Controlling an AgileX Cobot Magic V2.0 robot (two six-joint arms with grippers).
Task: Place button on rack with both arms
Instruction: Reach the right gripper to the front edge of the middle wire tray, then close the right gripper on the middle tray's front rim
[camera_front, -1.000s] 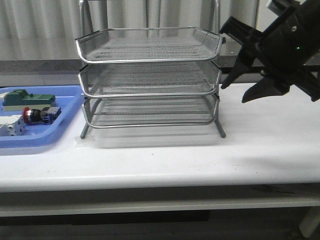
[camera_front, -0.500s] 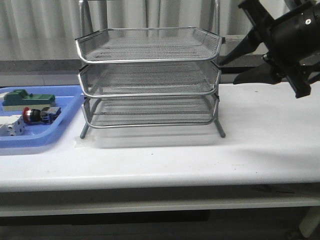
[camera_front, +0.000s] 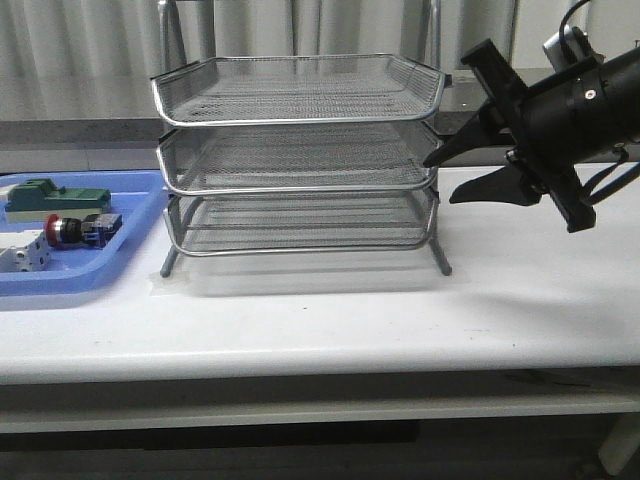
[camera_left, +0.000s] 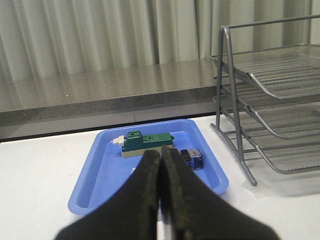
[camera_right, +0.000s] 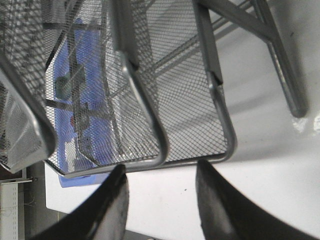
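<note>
Right black two-finger gripper: lowered to three o'clock of silver wire-mesh three-tier rack, fingers apart, empty. Left gripper: fingers together. Red-capped push-button: ungrasped, in blue plastic tray, nine o'clock.

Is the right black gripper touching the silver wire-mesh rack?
Apart. The right wrist view shows white table between the open right gripper and the rack.

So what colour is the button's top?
Red; the button cap shows best in the front view.
</note>
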